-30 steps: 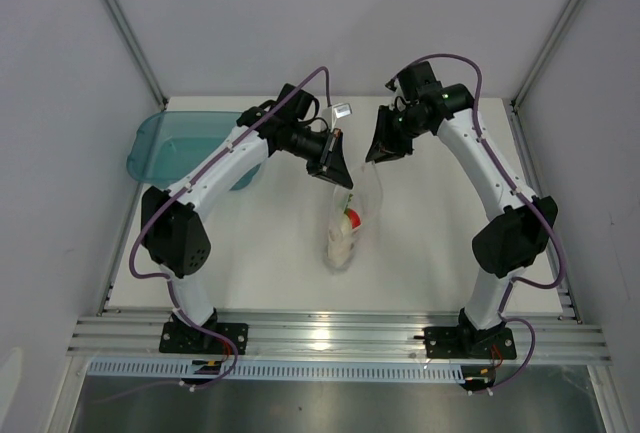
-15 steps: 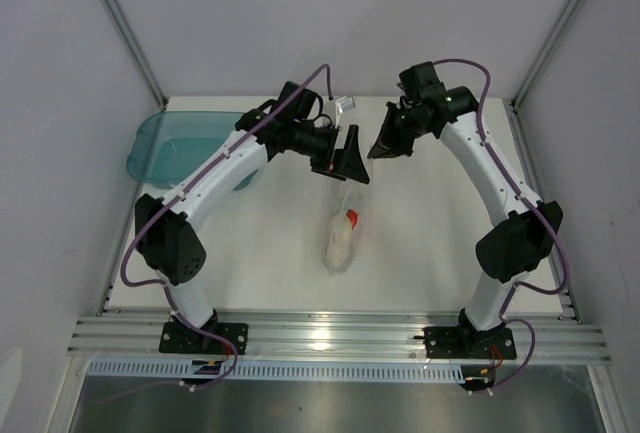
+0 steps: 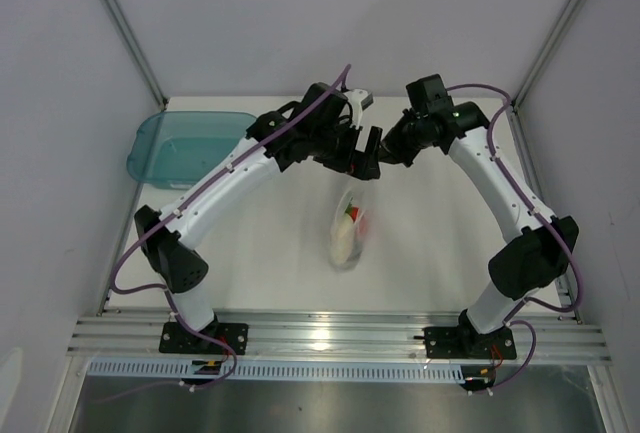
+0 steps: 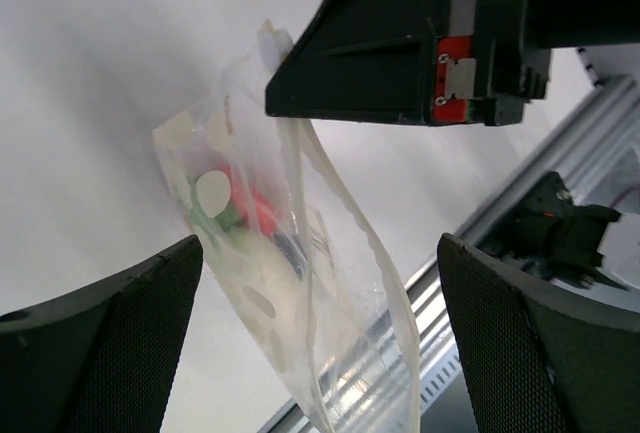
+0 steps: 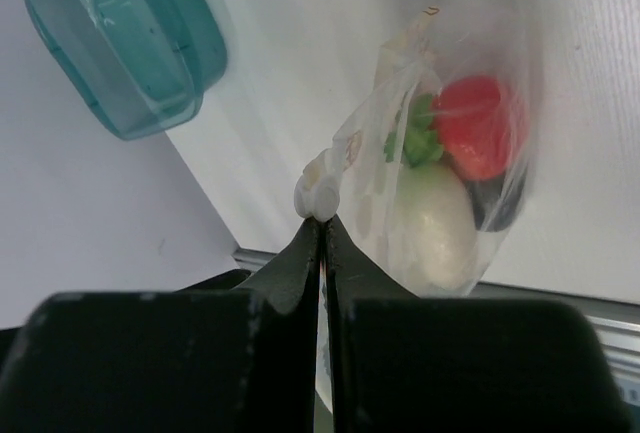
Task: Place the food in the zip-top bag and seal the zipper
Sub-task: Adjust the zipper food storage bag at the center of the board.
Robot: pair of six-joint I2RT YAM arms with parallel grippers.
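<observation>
The zip-top bag (image 3: 349, 229) hangs by its top edge from my right gripper (image 3: 388, 150), which is shut on the zipper (image 5: 320, 198) strip. Inside the bag lie the red tomato (image 5: 480, 125), the white radish (image 5: 432, 223) with green leaves, and the dark round piece (image 5: 497, 208). My left gripper (image 3: 363, 153) stands wide open just left of the right one. In the left wrist view the bag (image 4: 262, 283) and its loose zipper strip (image 4: 372, 253) dangle between the left fingers (image 4: 110, 348) without touching them. I cannot tell whether the bag's mouth is sealed.
The translucent teal tray (image 3: 185, 143) sits at the back left of the white table and shows in the right wrist view (image 5: 125, 38). Grey walls close in both sides. An aluminium rail (image 3: 330, 333) runs along the near edge.
My left gripper has opened, let go of the bag and swung right toward the right gripper. The right gripper has shut on the bag's top edge and now carries it alone.
</observation>
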